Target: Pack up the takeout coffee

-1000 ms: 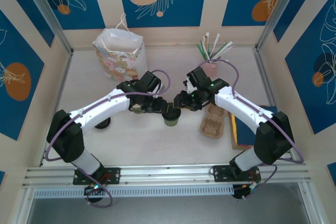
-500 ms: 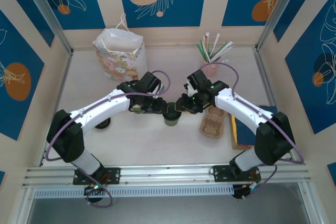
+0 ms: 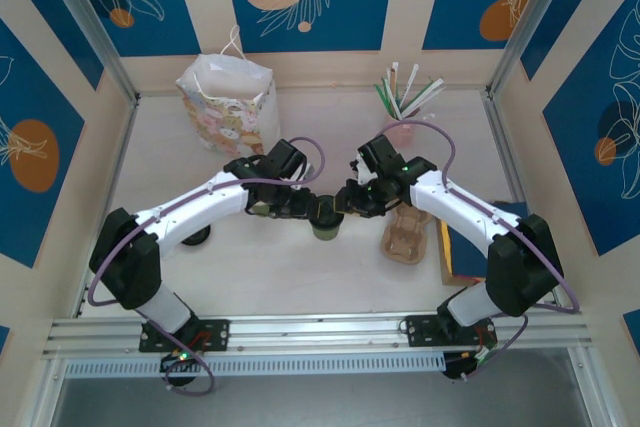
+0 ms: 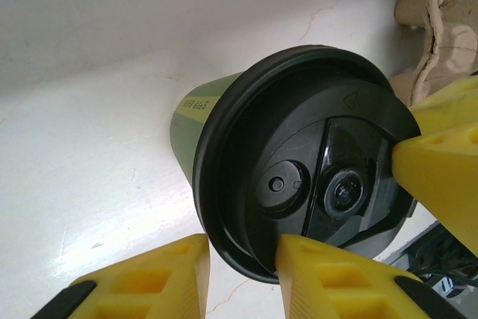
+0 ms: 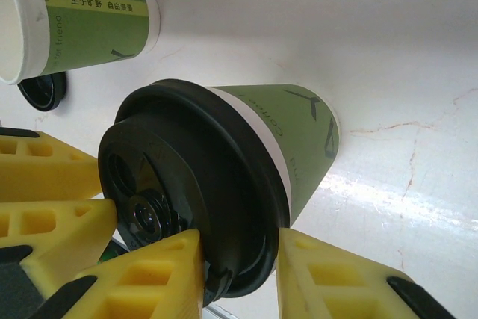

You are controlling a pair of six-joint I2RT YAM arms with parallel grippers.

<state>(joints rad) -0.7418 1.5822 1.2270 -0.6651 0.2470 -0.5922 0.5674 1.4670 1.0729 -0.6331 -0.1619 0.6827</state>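
Note:
The takeout coffee [image 3: 325, 224], a dark-green cup with a black lid, stands upright mid-table between both grippers. My left gripper [image 3: 308, 209] reaches it from the left. In the left wrist view, the left gripper [image 4: 243, 248] is shut on the rim of the takeout coffee [image 4: 299, 162], with one finger on top of the lid and the other outside it. My right gripper [image 3: 343, 203] comes from the right. In the right wrist view, the right gripper [image 5: 239, 240] pinches the opposite rim of the takeout coffee [image 5: 299, 147] the same way.
A lidless green cup [image 5: 82, 5] and a loose black lid [image 5: 41, 91] sit just left of the coffee. The gift bag [image 3: 228, 97] stands at the back left. A cardboard cup carrier [image 3: 405, 234] lies to the right, and a cup of straws [image 3: 403, 107] stands behind.
My right gripper has moved a little down onto the cup and narrowed its jaws around the lid rim. The left gripper and the cup have stayed put.

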